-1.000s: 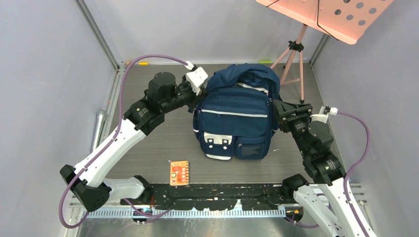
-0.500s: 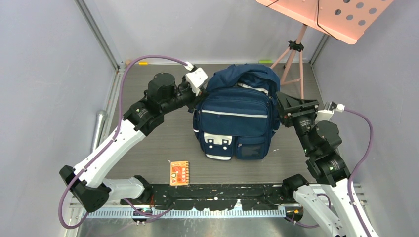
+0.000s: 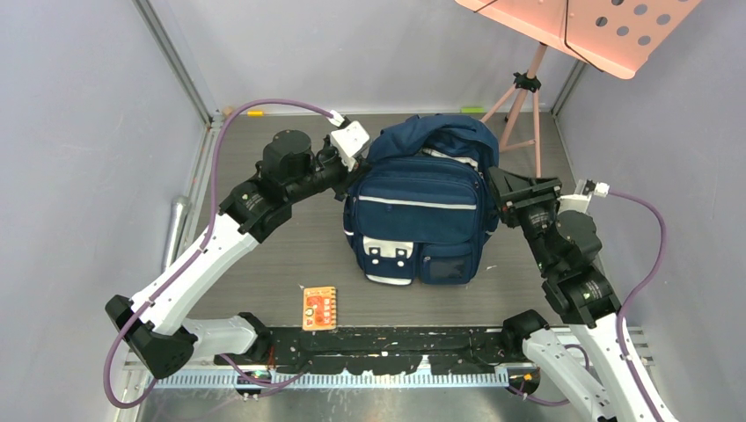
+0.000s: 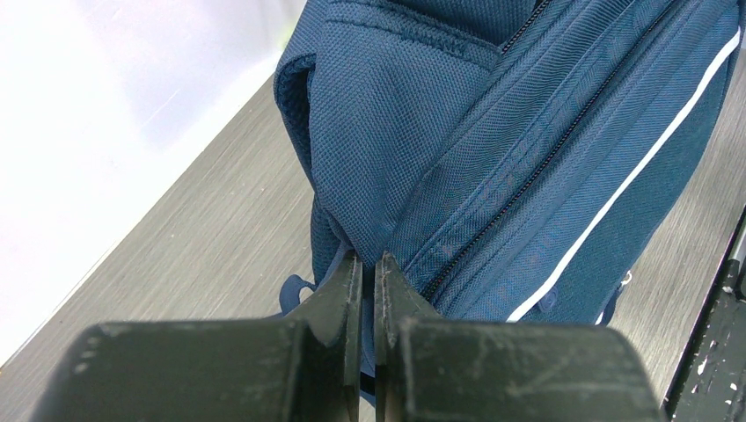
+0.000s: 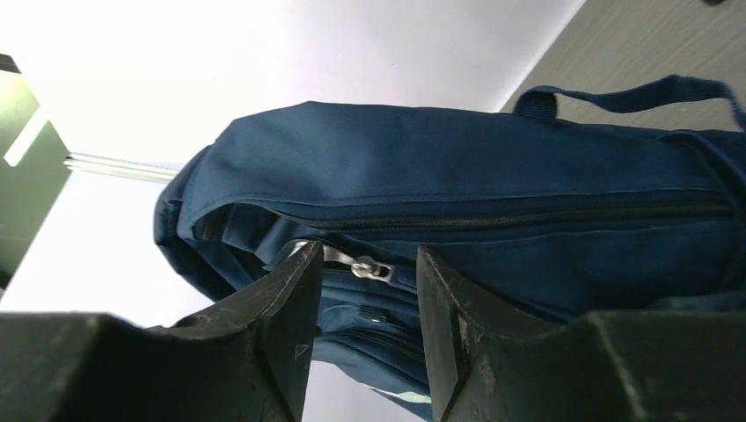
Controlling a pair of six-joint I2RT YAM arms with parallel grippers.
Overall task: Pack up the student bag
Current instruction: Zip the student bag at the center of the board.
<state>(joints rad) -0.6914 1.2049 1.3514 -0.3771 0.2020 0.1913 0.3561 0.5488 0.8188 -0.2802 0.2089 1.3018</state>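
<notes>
Moved: the right arm has swung toward the far edge of the counter (image 3: 281,255). The right end effector (image 5: 365,262) now sits by the top right side of the student bag (image 3: 422,207), and its two fingers have come closer together. The left arm has not moved.
Bag: the student bag sits in the middle of the counter, with its top up and its front pockets facing the near edge.
Left end effector (image 4: 368,264): its fingers are pressed together on a fold of the bag's blue cloth at the left side. I think it holds the bag steady so it does not slide.
Right end effector: its fingers are apart, one on each side of the small metal zip pull (image 5: 374,268). I cannot see them touching it yet.
Why: the zip has to move to pack the bag, so one arm holds the bag and the other goes for the zip.
Also there: an orange card (image 3: 319,308) lies by the counter's near edge, well apart from the bag.
</notes>
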